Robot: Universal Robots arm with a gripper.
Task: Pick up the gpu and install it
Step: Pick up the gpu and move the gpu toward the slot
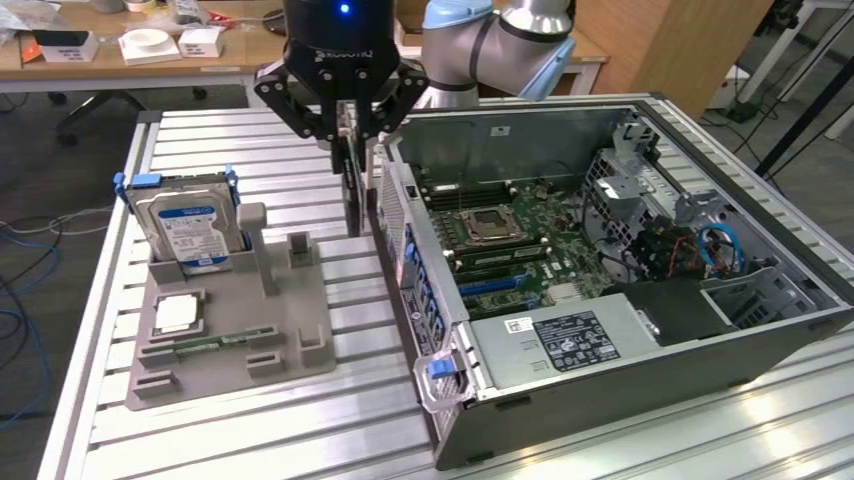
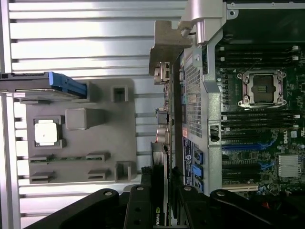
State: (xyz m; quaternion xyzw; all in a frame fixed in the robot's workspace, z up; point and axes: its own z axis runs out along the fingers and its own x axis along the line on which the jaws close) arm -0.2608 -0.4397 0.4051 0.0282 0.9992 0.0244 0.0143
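As the one gripper (image 1: 352, 135) hangs over the middle of the table (image 1: 240, 440), its two fingers are clenched on the upper edge of the single gpu (image 1: 354, 195). The card is off the table, in the gap between the grey holder (image 1: 300, 330) and the open computer case (image 1: 641, 400), just beside the case's perforated rear wall. Its long axis is about level and it is held on edge, thin edge toward the exterior camera. In the wrist view the gpu (image 2: 160, 200) runs away from the fingers, and its silver bracket end points to the far side.

One holder lies toward the table edge on the exterior view's left. It carries one blue-labelled hard drive (image 1: 191, 228) standing upright at its far corner, one square processor chip (image 1: 176, 313) lying flat, and one narrow memory stick (image 1: 214, 343) near its front edge. One case fills the table's side on the exterior view's right, lid off, with one empty processor socket (image 1: 487, 228) on its green board.

The table is slatted aluminium. Behind it stands a wooden desk (image 1: 134, 60) with a few small boxes, and blue cables (image 1: 20, 300) trail on the dark floor.
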